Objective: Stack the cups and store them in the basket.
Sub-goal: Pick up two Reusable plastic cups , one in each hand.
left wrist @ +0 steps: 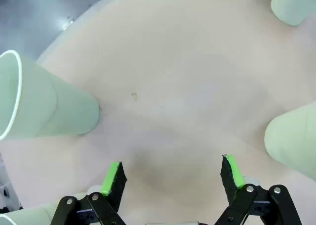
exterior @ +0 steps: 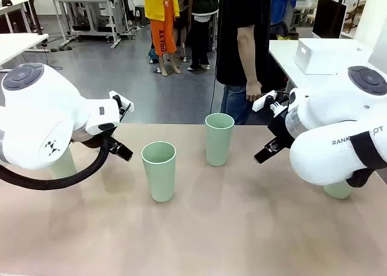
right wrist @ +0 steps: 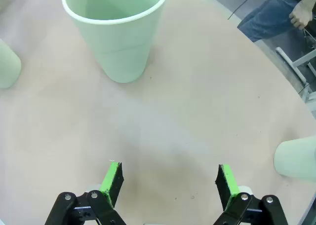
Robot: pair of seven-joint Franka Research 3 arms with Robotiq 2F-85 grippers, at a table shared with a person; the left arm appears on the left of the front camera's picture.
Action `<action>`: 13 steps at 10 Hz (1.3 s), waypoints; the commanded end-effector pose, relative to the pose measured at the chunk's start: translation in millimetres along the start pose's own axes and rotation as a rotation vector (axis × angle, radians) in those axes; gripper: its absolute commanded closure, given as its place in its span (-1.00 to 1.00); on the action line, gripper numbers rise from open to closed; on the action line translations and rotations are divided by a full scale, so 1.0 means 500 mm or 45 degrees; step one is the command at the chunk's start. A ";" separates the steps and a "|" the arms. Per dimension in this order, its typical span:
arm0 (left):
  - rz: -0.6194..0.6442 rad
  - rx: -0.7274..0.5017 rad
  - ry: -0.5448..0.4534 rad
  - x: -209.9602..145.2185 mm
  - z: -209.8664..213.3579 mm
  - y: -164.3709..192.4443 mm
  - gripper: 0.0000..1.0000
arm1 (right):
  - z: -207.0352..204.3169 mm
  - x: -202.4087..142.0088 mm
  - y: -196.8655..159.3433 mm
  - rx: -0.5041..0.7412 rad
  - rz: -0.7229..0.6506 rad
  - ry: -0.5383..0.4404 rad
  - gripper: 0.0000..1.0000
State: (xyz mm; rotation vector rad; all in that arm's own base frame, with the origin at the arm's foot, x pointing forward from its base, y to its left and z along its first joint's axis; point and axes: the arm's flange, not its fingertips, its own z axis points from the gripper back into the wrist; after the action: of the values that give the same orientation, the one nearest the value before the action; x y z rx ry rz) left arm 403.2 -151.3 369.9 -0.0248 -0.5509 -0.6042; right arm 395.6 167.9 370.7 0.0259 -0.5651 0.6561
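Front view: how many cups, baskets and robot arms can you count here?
Pale mint-green plastic cups: 4, two partly hidden
White rectangular plastic basket: 1
White robot arms: 2
Total: 7

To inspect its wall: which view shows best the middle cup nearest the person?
The right wrist view: the cup looks large, seen from above, far rim cut off. The front view shows it whole but smaller. Left wrist view: I cannot tell which cup it is.
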 end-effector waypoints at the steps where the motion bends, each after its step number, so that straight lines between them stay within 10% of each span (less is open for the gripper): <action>1: 0.000 0.000 0.000 0.000 0.000 0.000 -1.00 | 0.000 0.000 0.000 0.000 0.000 0.000 -1.00; 10: 0.001 0.000 0.000 0.000 0.000 0.000 -1.00 | 0.000 0.000 0.000 0.000 0.001 0.000 -1.00; 13: -0.104 -0.148 -0.098 0.047 0.131 0.021 -1.00 | 0.107 0.058 -0.035 0.014 -0.046 -0.083 -1.00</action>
State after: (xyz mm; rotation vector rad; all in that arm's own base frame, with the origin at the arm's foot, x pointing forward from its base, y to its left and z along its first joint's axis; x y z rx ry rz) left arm 391.7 -165.1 410.6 -0.0898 -0.5960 -0.6726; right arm 400.5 166.2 408.0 0.0322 -0.6176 0.6379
